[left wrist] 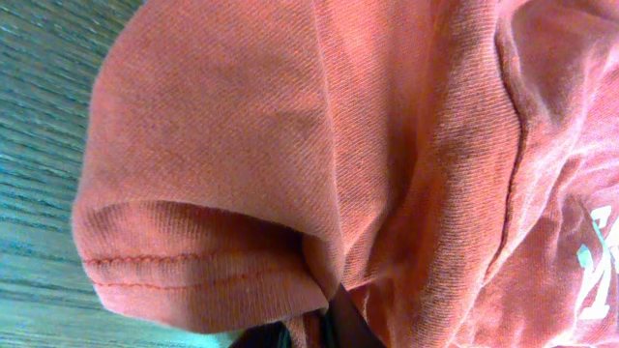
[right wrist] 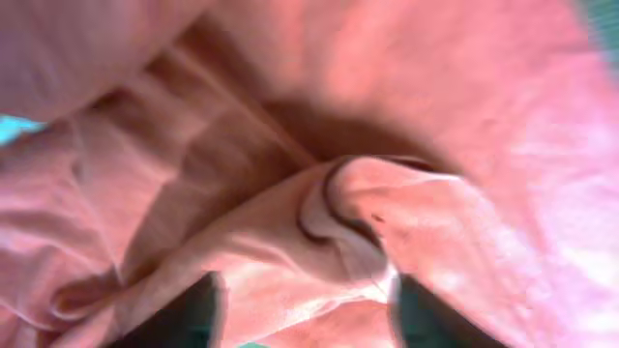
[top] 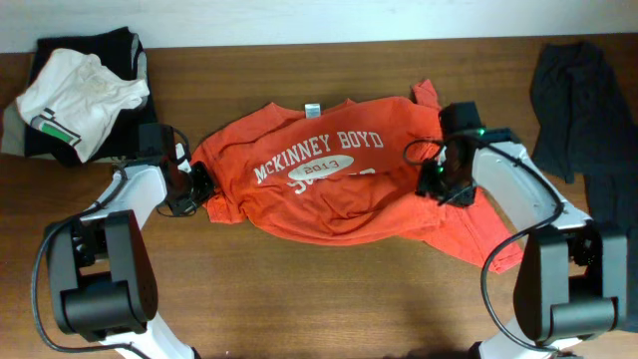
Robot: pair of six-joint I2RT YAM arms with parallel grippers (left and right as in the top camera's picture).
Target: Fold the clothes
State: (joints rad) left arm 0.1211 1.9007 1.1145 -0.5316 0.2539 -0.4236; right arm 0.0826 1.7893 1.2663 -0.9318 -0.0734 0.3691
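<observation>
The T-shirt (top: 319, 170) lies crosswise between your arms: left gripper (top: 199, 186) at its sleeve, grasp hidden; right gripper (top: 436, 184) half-parted around a bunched fold, grip unclear.

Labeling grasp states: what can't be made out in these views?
Left pincer: overhead, tips buried in T-shirt sleeve; left wrist shows only a dark sliver. Closure unclear.
Right pincer: right wrist blurred, cloth bunched between fingers; grip unclear.
Lettering under the oval: overhead, hidden by a fold.
Dark garment: overhead, cut off at right edge.
</observation>
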